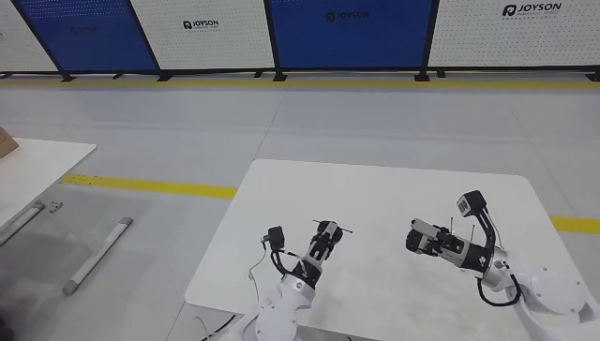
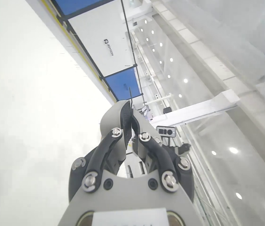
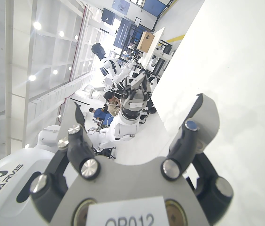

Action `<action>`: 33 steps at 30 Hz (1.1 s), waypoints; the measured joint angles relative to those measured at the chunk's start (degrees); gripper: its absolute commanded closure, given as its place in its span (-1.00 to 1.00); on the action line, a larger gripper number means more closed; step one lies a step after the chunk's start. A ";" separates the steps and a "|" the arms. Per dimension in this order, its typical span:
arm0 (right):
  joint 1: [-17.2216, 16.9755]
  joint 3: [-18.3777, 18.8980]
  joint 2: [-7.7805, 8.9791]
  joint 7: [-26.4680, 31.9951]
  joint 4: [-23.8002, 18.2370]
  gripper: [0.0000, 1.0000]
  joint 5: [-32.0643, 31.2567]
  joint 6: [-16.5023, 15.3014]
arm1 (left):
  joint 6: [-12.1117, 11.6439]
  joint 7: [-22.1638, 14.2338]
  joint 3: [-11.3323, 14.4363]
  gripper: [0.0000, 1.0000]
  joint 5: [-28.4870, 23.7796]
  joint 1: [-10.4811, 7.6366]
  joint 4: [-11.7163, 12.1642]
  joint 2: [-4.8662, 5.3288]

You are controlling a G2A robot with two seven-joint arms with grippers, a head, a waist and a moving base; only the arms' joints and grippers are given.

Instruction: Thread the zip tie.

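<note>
A thin black zip tie (image 1: 345, 231) is pinched crosswise in my left gripper (image 1: 328, 232), which hangs over the near left part of the white table (image 1: 375, 191). In the left wrist view the left gripper (image 2: 131, 116) is shut on the zip tie (image 2: 130, 95), and a short black end sticks out past the fingertips. My right gripper (image 1: 412, 239) is over the near right part of the table, a short gap away from the left one and pointed at it. In the right wrist view the right gripper (image 3: 139, 109) stands open with nothing in it, and the left gripper (image 3: 134, 95) shows farther off.
The table's near edge (image 1: 281, 315) lies close under both arms. A second white table (image 1: 37, 168) stands to the far left, and a grey bar (image 1: 97, 255) lies on the floor beside it. Blue and white partition panels (image 1: 347, 18) line the back.
</note>
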 measured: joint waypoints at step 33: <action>0.00 0.00 0.00 0.00 0.00 -1.00 0.00 0.00 | -15.94 -2.11 -0.52 1.00 -2.99 5.84 -13.53 -0.55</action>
